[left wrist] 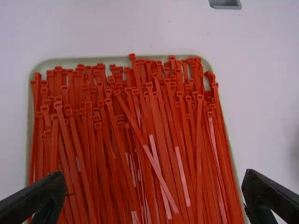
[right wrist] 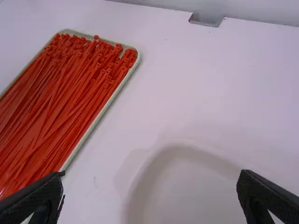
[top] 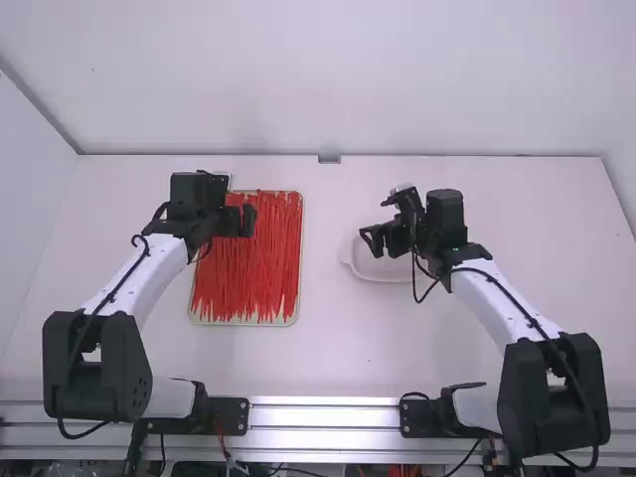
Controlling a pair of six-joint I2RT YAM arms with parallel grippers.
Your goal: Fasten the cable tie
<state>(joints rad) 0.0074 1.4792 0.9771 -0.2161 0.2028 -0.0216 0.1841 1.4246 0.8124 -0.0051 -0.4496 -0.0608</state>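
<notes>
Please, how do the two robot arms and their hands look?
The left arm and the right arm have white rounded links and black joints. Thin black cables run along them. The left hand and the right hand are black, each with two fingers.

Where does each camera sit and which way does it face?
High view: above, at the table's front side, looking down; left arm and right arm show.
Left wrist: above the cable ties; fingers of the left gripper show.
Right wrist: above a white dish; fingers of the right gripper show.
All three share the tray.
</notes>
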